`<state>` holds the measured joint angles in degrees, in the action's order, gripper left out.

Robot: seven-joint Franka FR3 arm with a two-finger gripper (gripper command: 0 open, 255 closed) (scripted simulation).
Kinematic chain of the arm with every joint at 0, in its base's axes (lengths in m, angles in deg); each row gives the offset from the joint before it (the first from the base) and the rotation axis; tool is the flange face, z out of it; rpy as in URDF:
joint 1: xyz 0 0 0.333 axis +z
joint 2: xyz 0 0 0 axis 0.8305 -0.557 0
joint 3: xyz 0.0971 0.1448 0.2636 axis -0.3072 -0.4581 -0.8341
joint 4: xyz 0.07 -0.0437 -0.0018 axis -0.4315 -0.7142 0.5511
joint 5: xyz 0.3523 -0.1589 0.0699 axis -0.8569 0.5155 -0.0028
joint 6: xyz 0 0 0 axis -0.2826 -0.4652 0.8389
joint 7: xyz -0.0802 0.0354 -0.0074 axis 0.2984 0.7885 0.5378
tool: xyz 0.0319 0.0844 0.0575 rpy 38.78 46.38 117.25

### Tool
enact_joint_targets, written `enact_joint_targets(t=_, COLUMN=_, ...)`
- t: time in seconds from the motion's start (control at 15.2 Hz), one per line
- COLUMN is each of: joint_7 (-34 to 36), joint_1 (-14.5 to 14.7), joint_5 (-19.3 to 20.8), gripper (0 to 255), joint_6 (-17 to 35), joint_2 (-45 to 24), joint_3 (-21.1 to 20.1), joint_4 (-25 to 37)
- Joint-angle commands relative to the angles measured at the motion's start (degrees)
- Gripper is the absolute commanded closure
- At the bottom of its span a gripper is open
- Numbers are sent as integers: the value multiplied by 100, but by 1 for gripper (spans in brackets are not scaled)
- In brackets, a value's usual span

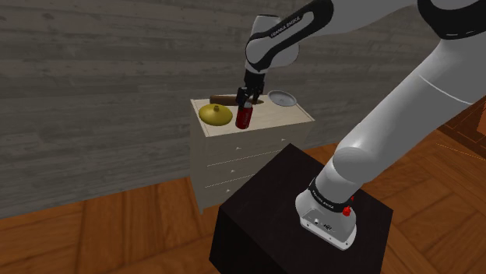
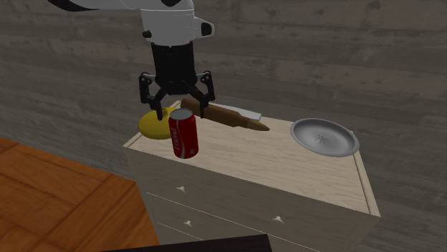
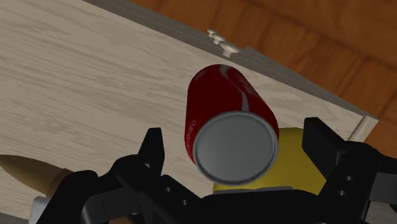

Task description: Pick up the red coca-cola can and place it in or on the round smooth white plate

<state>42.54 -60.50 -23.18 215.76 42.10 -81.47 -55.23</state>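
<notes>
My tool (image 2: 179, 104) hangs directly over the red can (image 2: 184, 134), its two black fingers (image 3: 151, 147) spread apart and clasping nothing. The can stands upright on the pale wood top of a chest of drawers (image 2: 272, 172), close to the front edge and near the corner at the second exterior view's left. In the wrist view, the can's grey lid sits between my fingers with open space on either side, so neither finger touches it. Just beside the can rests a yellow, dome-shaped object (image 2: 152, 124); whether the two touch I cannot tell. Behind them a brown, tapered object (image 2: 228, 115) lies on its side along the back of the top. The round plate (image 2: 324, 136), drawn grey, sits flat at the other end of the top, toward the second exterior view's right and well apart from the can. In the shoulder view my white arm (image 1: 405, 101) reaches from the black stand (image 1: 265, 210) up and over the chest, which backs onto a grey plank wall (image 1: 93, 70) above a wooden floor (image 1: 93, 233).
</notes>
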Motion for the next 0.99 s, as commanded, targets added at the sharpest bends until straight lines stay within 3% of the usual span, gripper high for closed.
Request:
enact_joint_targets(t=0.0, joint_7=-4, joint_1=7, joint_5=-16, gripper=0, joint_6=170, joint_2=-111, joint_3=-2, joint_4=-51)
enact_joint_targets(t=0.2, joint_7=-21, joint_1=13, joint_5=-40, gripper=0, joint_6=393, joint_2=-266, joint_3=2, joint_4=-118)
enact_joint_targets(t=0.73, joint_7=-21, joint_1=12, joint_5=-40, gripper=0, joint_6=391, joint_2=-266, joint_3=2, joint_4=-118)
enact_joint_targets(t=0.79, joint_7=-21, joint_1=12, joint_5=-40, gripper=255, joint_6=391, joint_2=-266, joint_3=2, joint_4=-118)
enact_joint_targets(t=0.92, joint_7=-21, joint_1=12, joint_5=-40, gripper=255, joint_6=391, joint_2=-266, joint_3=2, joint_4=-118)
